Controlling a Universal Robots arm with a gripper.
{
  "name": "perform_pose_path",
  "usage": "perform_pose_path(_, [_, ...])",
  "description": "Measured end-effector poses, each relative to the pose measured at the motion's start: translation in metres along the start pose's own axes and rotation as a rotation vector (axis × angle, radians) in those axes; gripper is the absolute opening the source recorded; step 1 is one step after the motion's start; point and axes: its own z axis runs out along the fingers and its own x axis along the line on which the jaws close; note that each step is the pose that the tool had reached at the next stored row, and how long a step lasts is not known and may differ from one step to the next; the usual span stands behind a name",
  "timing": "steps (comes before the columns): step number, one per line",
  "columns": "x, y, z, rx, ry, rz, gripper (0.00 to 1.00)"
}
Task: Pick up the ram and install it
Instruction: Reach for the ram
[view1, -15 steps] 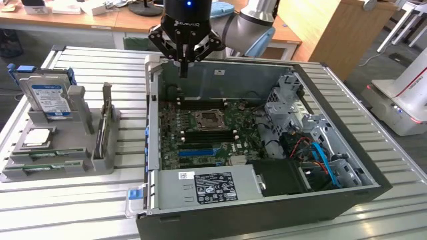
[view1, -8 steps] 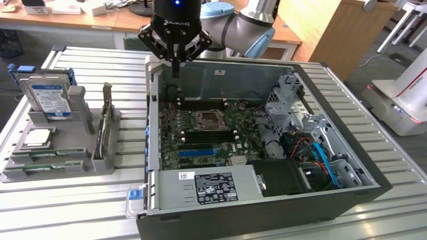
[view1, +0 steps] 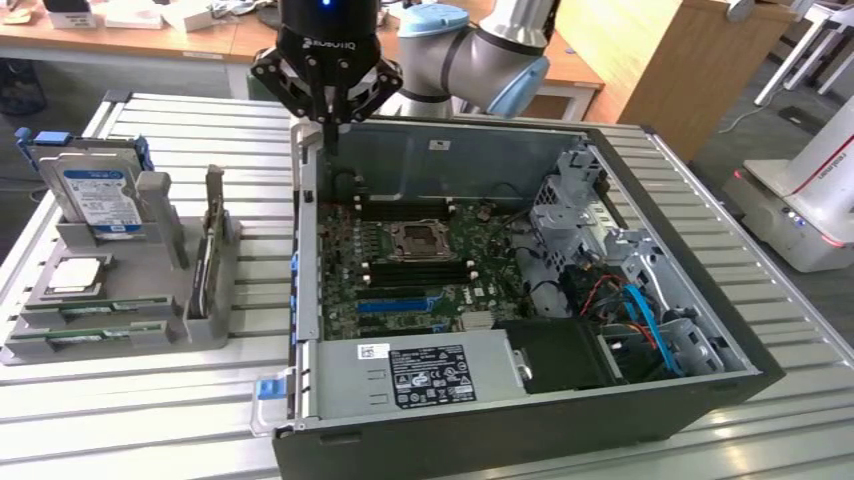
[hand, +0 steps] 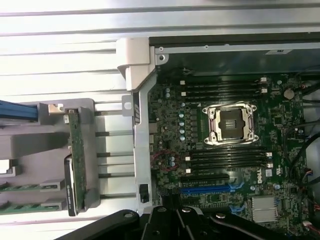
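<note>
The ram (view1: 208, 252) is a thin green stick standing on edge in the grey holder (view1: 160, 330) at the exterior view's left; in the wrist view the ram (hand: 75, 142) stands in the same holder. My gripper (view1: 328, 138) hangs shut above the back left corner of the open computer case (view1: 534, 410), with nothing between its fingers. It is well apart from the ram. In the wrist view the gripper (hand: 171, 205) is over the motherboard (hand: 280, 165). Black memory slots (hand: 227, 156) lie beside the processor socket (hand: 231, 123).
The holder also carries a blue-labelled hard drive (view1: 96, 190), a square silver processor chip (view1: 78, 275) and one more green stick standing on edge. Inside the case are a power supply (view1: 427, 375), a drive cage (view1: 567, 200) and cables (view1: 641, 310). A ribbed metal table (view1: 120, 420) lies underneath.
</note>
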Motion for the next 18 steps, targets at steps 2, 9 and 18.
perform_pose_path(2, [0.005, -0.0004, -0.0001, 0.0, 0.0, 0.0, 0.11])
perform_pose_path(9, [0.023, -0.0017, -0.0005, 0.0, 0.0, 0.0, 0.11])
perform_pose_path(18, [0.051, -0.0038, -0.001, 0.0, 0.0, 0.0, 0.11])
